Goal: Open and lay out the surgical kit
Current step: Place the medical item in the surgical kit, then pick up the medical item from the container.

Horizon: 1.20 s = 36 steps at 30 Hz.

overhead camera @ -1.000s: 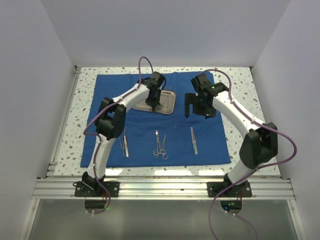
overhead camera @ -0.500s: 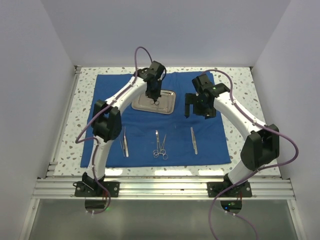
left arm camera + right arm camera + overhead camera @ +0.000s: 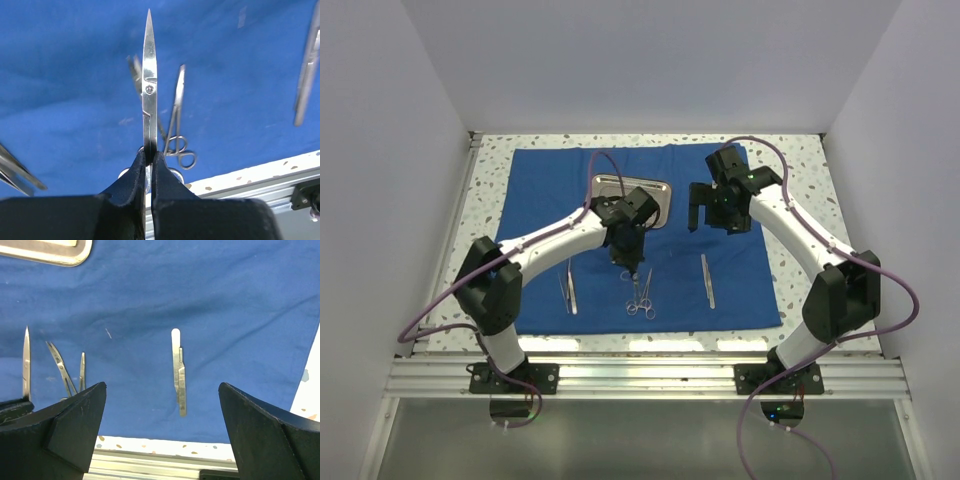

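**Over the blue cloth (image 3: 540,180), scissors wait to join the row**

On the speckled table (image 3: 480,200) the cloth lies spread flat, covering most of the surface. The steel tray (image 3: 605,185) sits on its far middle part. Something small and pale can be seen in the part of it that shows.

The left claw (image 3: 148,156) is pinched tight on a pair of scissors (image 3: 149,85). It grips them low on the shanks, just above the finger rings, with the closed blades pointing away from its camera. The right claw (image 3: 161,386) hangs with its jaws wide apart and holds nothing, near the tray's right side.

Several tools lie in a row on the near half of the cloth. The tweezers (image 3: 568,290) are on the left, two pairs of ring-handled forceps (image 3: 176,115) are in the middle, and a flat silver tool (image 3: 177,372) is on the right.

The step in hand looks like setting the scissors down. They hang almost directly above the forceps, so a straight drop would probably land one tool across the other. It would be better to move sideways to a bare strip of cloth between two neighbours. The blades should run in line with the row. The scissors should come down until they nearly rest flat before the jaws part, so they do not bounce or swing round.
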Available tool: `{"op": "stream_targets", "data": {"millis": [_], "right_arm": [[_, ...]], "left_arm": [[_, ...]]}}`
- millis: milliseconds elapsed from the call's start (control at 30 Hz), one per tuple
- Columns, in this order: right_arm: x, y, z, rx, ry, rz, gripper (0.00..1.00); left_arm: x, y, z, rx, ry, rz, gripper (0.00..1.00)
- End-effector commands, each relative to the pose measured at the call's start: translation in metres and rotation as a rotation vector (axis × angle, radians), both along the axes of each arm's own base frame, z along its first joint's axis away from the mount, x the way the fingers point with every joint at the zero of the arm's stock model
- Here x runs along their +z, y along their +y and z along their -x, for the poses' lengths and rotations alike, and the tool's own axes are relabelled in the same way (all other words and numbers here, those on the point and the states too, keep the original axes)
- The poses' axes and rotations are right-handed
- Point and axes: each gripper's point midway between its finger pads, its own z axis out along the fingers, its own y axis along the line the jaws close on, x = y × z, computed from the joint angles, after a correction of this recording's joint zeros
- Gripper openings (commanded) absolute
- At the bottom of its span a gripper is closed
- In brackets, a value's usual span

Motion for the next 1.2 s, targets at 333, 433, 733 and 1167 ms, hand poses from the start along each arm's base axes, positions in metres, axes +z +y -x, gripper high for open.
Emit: {"op": "stream_targets", "data": {"millis": [333, 433, 733, 1167], "right_arm": [[0.025, 0.045, -0.062, -0.014, -0.106, -0.160, 0.98], [0.022, 0.061, -0.088, -0.015, -0.117, -0.173, 0.97], [-0.009, 0.119, -0.163, -0.001, -0.146, -0.207, 0.94], [-0.062, 0.140, -0.233, -0.056, -0.227, -0.160, 0.84]], "left_arm": [[0.030, -0.012, 0.013, 0.053, -0.005, 0.131, 0.71], [0.045, -0.003, 0.002, 0.065, -0.055, 0.101, 0.74], [0.057, 0.066, -0.028, 0.173, -0.113, 0.117, 0.72], [0.062, 0.103, -0.072, 0.185, -0.197, 0.089, 0.71]]}}
